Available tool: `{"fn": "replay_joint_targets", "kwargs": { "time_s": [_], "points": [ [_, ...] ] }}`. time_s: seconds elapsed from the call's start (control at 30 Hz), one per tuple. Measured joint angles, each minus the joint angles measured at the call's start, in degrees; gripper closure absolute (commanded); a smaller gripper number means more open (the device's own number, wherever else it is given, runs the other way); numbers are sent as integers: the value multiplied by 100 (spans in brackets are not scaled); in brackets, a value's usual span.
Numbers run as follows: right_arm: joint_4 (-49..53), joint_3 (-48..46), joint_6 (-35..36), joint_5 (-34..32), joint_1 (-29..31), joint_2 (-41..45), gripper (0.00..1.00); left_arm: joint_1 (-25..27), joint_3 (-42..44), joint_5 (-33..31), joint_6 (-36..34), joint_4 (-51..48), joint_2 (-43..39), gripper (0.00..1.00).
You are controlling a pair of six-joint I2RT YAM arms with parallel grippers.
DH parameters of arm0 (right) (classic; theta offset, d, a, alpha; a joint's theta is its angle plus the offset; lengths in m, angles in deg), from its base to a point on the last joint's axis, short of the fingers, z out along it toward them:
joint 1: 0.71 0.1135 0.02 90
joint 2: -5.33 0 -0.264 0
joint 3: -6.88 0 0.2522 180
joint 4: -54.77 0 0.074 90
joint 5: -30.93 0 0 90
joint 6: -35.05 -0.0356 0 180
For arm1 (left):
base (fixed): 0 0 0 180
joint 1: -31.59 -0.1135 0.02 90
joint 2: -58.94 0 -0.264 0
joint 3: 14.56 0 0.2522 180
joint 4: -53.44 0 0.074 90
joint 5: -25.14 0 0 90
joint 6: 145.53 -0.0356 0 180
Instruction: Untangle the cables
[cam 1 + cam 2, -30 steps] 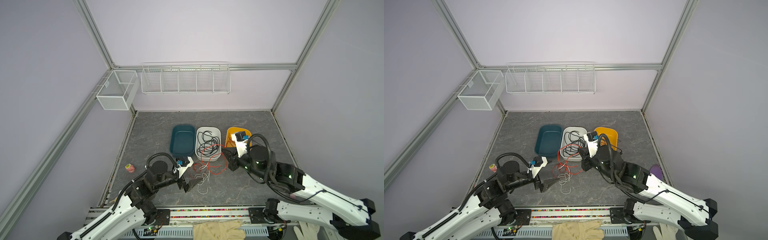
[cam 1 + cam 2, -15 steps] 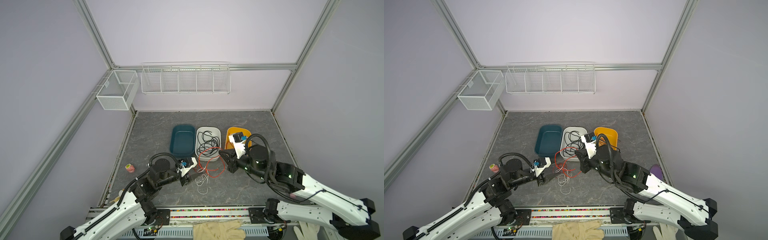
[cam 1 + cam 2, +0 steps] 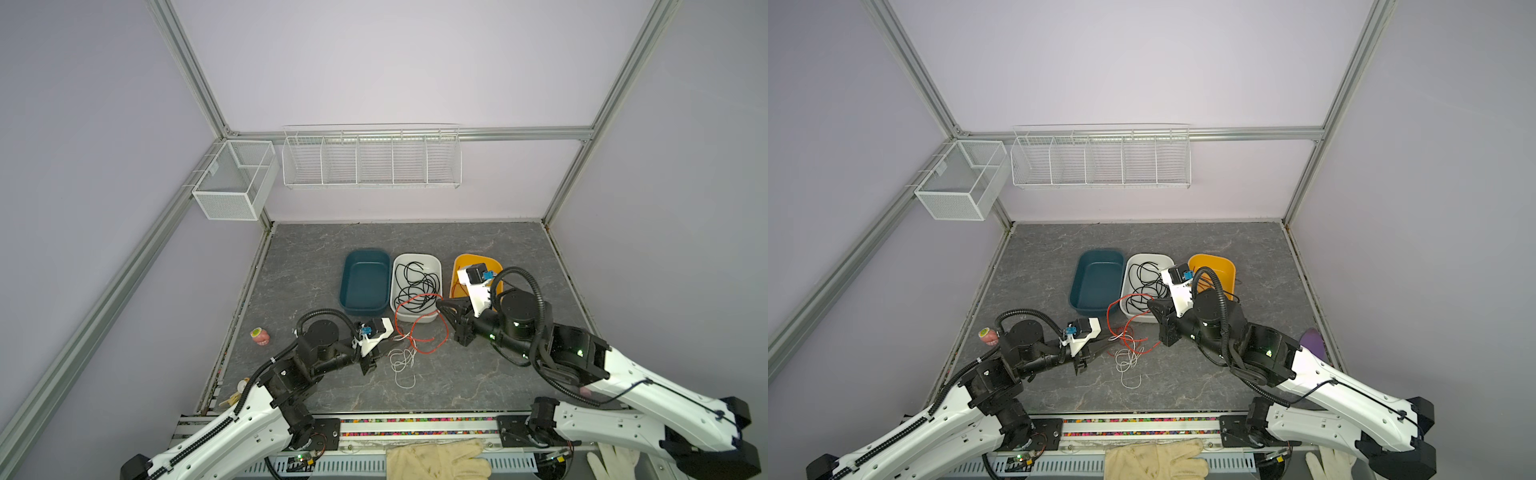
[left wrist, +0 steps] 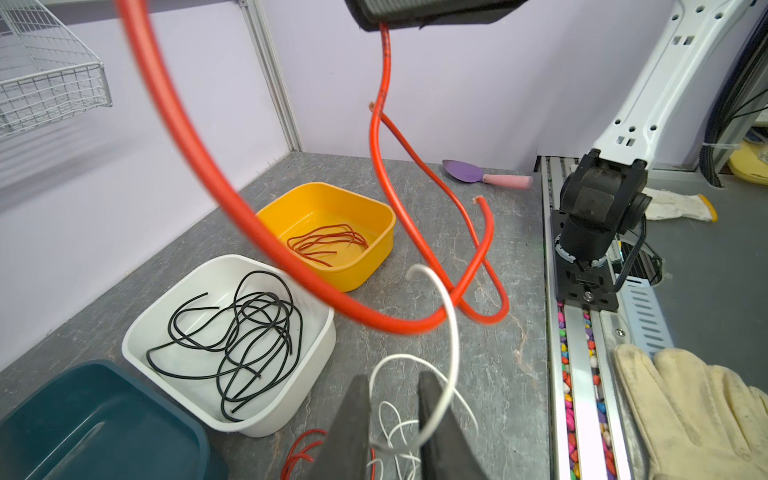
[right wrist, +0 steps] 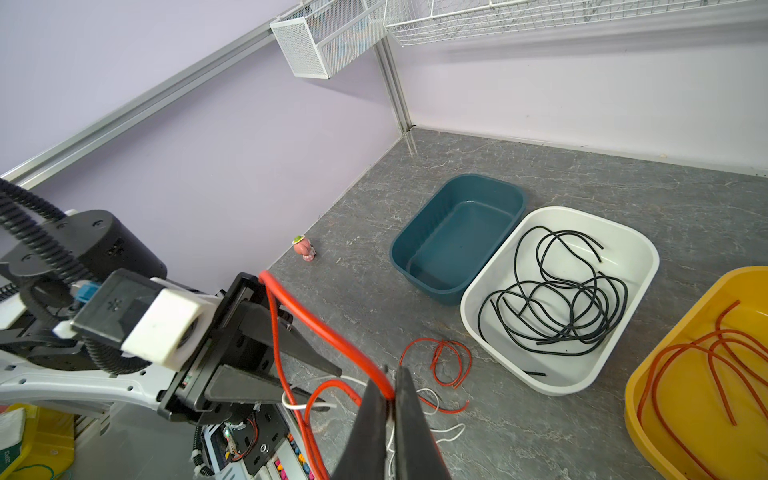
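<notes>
A red cable [image 3: 419,296] hangs in a big loop from my right gripper [image 3: 439,305], which is shut on it [image 5: 392,372] above the table. Under the loop lies a tangle: a white cable [image 3: 401,361] and another red cable [image 5: 449,357]. My left gripper [image 3: 390,339] is low at that tangle. Its jaws [image 4: 395,378] stand narrowly apart with a loop of the white cable [image 4: 451,332] between them, not visibly pinched. Black cables [image 3: 415,286] lie in the white bin [image 4: 316,374]. More red cables [image 4: 324,245] lie in the yellow bin [image 4: 374,257].
An empty teal bin [image 3: 363,286] stands left of the white bin. A small pink toy [image 3: 259,336] sits by the left wall and a purple scoop [image 4: 465,171] at the right. Work gloves [image 3: 436,459] lie on the front rail. Wire baskets [image 3: 370,158] hang on the back wall.
My left gripper moved forward to the white cable and its jaws narrowed from wide open. My right gripper stayed shut on the red cable and shifted only slightly.
</notes>
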Motion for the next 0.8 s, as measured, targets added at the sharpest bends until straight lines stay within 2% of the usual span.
{"fn": "replay_joint_targets", "kwargs": {
  "time_s": [0.07, 0.13, 0.37, 0.63, 0.8],
  "points": [
    [-15, 0, -20, 0, -2, 0, 93, 0, 0, 15, 2, 4, -4, 88],
    [-20, 0, -26, 0, -2, 0, 93, 0, 0, 28, -9, 15, -11, 100],
    [-28, 0, -63, -57, -2, 2, 93, 0, 83, 31, 9, 37, -85, 100],
    [120, 162, 59, -802, -31, 44, 93, 0, 129, -48, 13, 15, -122, 100],
    [122, 341, 221, -997, -299, 68, 94, 0, 129, -186, 17, 13, -127, 100]
  ]
}}
